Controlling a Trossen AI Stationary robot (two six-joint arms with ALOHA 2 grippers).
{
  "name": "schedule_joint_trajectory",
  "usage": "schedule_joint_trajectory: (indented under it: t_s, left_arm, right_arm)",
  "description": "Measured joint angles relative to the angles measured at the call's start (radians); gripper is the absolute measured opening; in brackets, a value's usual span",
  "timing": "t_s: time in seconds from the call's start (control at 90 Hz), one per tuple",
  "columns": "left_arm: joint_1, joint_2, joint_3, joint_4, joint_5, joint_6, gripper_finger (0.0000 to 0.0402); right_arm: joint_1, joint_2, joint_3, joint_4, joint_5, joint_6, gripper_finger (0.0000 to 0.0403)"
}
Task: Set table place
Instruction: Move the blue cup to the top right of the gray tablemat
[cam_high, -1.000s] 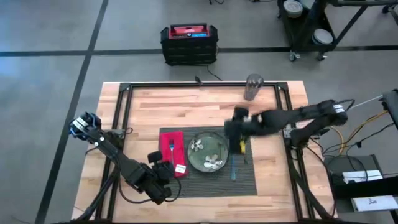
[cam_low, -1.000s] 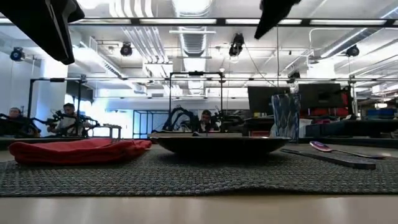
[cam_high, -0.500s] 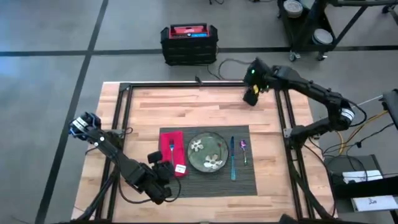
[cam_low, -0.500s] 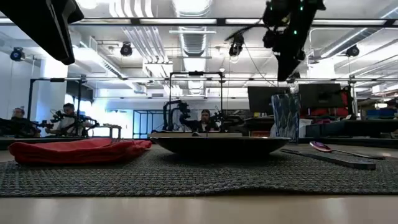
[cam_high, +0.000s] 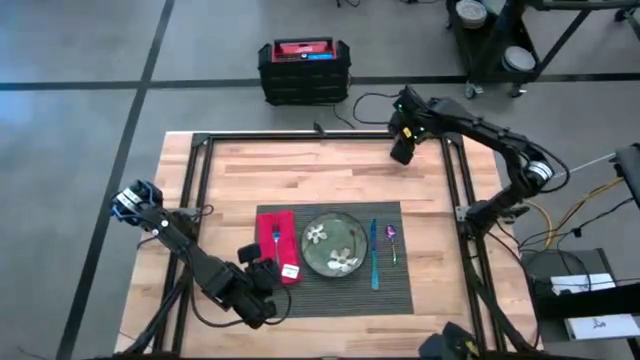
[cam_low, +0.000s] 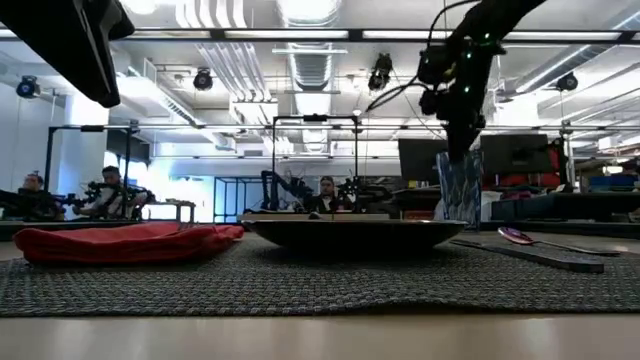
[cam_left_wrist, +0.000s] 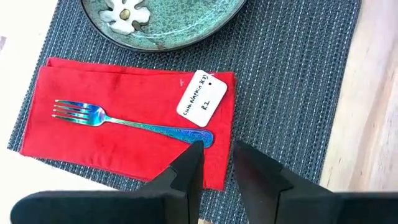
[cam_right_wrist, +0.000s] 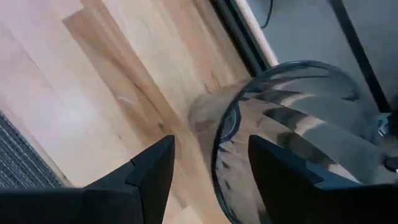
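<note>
**Right arm at the glass, far edge of table**

Since three seconds ago my right arm has swung off the setting to the far rail.

High view: right gripper (cam_high: 402, 150) sits upper centre-right, over the far edge of the table (cam_high: 300, 175); the glass is hidden under it. Placemat (cam_high: 400, 290) lies lower centre. On it, left to right: red napkin (cam_high: 276, 243) with a fork, green plate (cam_high: 334, 244), a knife (cam_high: 374, 255), a spoon (cam_high: 391, 237). Left gripper (cam_high: 262, 275) hovers at lower left, by the napkin's near end.

Low view: right gripper (cam_low: 458, 95) comes down upper right onto the patterned glass (cam_low: 459, 190), which stands upright beyond the mat. Plate (cam_low: 355, 232) centre, napkin (cam_low: 125, 240) left, spoon (cam_low: 520, 236) right.

Left wrist view: fingers (cam_left_wrist: 186, 171) slightly parted, nothing between them, above the fork (cam_left_wrist: 124, 121) handle's end on the tagged napkin (cam_left_wrist: 93, 137); plate (cam_left_wrist: 161, 22) at top edge.

Right wrist view: fingers (cam_right_wrist: 155, 168) spread wide; the glass (cam_right_wrist: 286, 130) rim lies between them, not pinched that I can see.
</note>
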Motion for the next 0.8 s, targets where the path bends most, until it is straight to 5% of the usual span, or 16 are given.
schedule_joint_trajectory:
  t_s: [0.089, 0.278, 0.8]
  left_arm:
    - [0.0, 0.0, 0.0, 0.0, 0.0, 0.0, 0.0075]
    - [0.0, 0.0, 0.0, 0.001, 0.0, 0.0, 0.0075]
    - [0.0, 0.0, 0.0, 0.002, 0.0, 0.013, 0.0075]
  right_arm:
    - [0.002, 0.031, 0.001, -0.007, -0.001, -0.02, 0.015]
    - [0.01, 0.045, 0.011, -0.049, -0.005, -0.067, 0.0016]
    - [0.443, -0.074, 0.019, -0.191, -0.025, 0.133, 0.0001]
